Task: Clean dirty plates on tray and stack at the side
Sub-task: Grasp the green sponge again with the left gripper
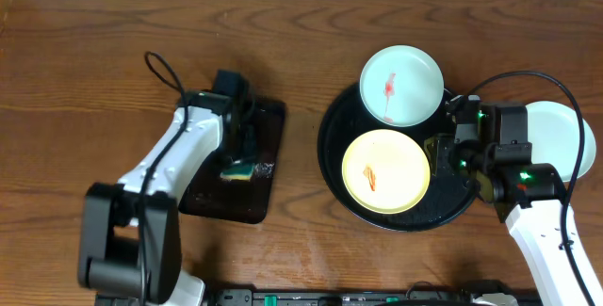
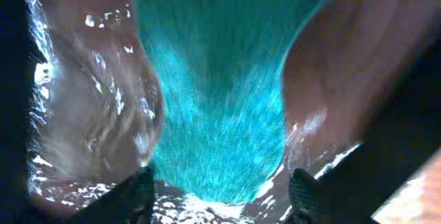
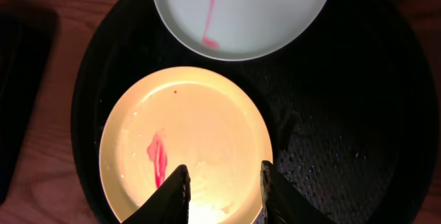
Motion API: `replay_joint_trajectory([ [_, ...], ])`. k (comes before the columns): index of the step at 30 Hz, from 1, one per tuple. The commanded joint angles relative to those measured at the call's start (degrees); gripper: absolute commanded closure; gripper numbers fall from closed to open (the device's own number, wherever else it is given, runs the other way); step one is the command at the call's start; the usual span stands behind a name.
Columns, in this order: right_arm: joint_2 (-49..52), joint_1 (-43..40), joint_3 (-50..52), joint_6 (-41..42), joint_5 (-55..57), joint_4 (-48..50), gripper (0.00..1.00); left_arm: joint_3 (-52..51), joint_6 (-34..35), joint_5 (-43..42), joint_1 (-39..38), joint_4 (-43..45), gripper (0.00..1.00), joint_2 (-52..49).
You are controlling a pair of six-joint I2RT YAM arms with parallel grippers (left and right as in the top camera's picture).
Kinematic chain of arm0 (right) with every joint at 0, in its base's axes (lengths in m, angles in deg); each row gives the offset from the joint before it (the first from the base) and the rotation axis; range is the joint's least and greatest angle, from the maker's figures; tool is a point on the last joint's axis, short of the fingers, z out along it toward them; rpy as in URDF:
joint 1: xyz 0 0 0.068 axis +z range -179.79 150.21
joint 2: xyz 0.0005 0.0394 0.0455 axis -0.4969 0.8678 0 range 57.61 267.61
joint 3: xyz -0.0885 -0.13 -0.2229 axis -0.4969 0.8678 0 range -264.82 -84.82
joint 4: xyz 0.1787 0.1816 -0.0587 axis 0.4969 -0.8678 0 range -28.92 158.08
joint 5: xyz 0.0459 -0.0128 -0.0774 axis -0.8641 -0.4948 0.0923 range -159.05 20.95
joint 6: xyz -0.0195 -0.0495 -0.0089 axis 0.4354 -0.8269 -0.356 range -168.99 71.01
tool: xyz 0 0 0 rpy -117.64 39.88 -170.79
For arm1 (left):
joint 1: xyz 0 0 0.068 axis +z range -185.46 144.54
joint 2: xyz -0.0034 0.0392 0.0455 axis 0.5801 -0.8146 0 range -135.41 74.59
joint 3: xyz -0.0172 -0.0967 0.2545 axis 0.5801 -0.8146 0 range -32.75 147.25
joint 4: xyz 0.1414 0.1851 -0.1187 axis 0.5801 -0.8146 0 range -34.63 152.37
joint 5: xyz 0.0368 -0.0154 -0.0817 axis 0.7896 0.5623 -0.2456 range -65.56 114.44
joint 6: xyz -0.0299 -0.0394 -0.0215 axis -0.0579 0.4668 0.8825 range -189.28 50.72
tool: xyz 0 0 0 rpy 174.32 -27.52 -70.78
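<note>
Since the yellow plate [image 1: 384, 170] looks stiff, light and glossy, probably slick near its red streak, the rim is the place to pinch, not the flat middle. It lies in the tray [image 1: 332, 122] beside a mint plate [image 1: 402, 83]. A third plate [image 1: 565, 136] sits on the table [image 1: 94, 42], right of the tray. The right gripper [image 3: 222, 172] hangs over the yellow plate's edge, fingers apart, nothing held. The left gripper [image 2: 220, 182] has its fingers either side of the sponge [image 2: 220, 79]; can't tell if clamped.
</note>
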Motion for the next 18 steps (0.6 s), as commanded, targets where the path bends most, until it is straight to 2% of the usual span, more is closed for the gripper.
replay_joint_trajectory([
  [1,0.1,0.2,-0.2,0.3,-0.3,0.2,0.69,1.1,-0.5,6.8,0.2,3.5,0.36,0.8],
  [7,0.1,0.2,-0.2,0.3,-0.3,0.1,0.70,-1.6,-0.5,8.0,0.1,13.7,0.37,-2.8],
  [9,0.1,0.2,-0.2,0.3,-0.3,0.0,0.70,-2.4,-0.5,8.0,0.2,15.7,0.40,-5.0],
  [12,0.1,0.2,-0.2,0.3,-0.3,-0.1,0.70,-2.6,-0.6,8.0,0.2,18.2,0.53,-9.3],
  [13,0.1,0.2,-0.2,0.3,-0.3,-0.1,0.70,-2.6,-0.7,8.1,0.2,19.1,0.62,-10.6],
  [15,0.1,0.2,-0.2,0.3,-0.3,-0.2,0.71,-2.6,-1.0,8.0,0.2,19.9,0.90,-11.9],
  [18,0.1,0.2,-0.2,0.3,-0.3,-0.5,0.71,-1.7,-1.0,7.8,0.2,18.5,0.92,-11.6],
])
